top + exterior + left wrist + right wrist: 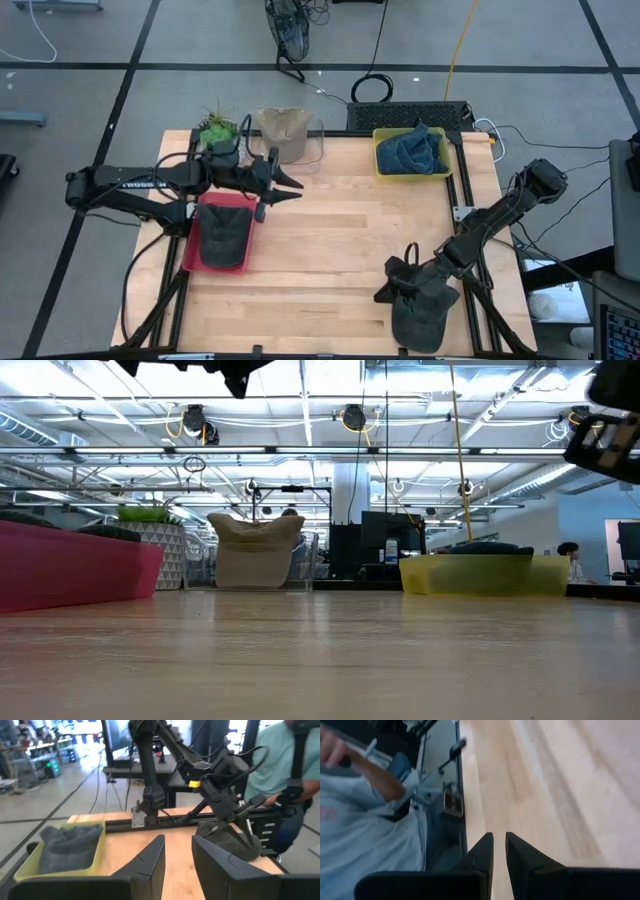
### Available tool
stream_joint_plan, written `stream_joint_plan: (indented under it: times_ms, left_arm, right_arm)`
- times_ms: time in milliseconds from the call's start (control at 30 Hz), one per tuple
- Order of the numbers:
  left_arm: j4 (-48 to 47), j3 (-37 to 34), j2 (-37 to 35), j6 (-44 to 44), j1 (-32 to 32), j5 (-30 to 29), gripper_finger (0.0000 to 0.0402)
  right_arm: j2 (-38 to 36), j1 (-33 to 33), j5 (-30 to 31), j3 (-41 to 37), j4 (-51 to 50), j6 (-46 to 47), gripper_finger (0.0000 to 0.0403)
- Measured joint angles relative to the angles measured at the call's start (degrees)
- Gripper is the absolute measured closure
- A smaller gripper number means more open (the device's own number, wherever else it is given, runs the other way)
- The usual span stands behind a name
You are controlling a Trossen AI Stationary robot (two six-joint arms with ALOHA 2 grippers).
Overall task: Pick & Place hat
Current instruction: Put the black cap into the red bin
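A dark hat lies inside the red tray on the table's left side. My left gripper hovers level beside the tray's far right corner, pointing toward the table's right edge. It is open, with nothing between its fingers. A second dark hat rests on the table's near right corner. My right gripper hangs above that hat's left side, tilted down. Its fingers are almost together, with nothing between them.
At the far right, a yellow bin holds blue cloth. A beige hat in a clear container and a plant stand at the far left. A person stands just off the table's near right. Bare wood lies mid-table.
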Motion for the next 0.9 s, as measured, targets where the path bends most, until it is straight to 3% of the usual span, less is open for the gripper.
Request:
stream_joint_plan:
  times_ms: [200,433,900]
  left_arm:
    - [-1.13,0.0,0.0,-0.87,-4.37,-5.91,0.0293]
    - [-1.64,0.0,0.0,0.84,-6.58,-12.02,0.0293]
    - [-2.86,0.0,0.0,0.64,-6.98,-11.96,0.0293]
  right_arm:
    - [0.22,3.74,-0.46,0.0,-2.27,-0.09,0.0371]
    - [0.2,2.58,-1.74,-0.02,-4.13,-4.24,0.0371]
    - [0.17,2.35,-0.57,-0.02,-4.15,-1.59,0.0371]
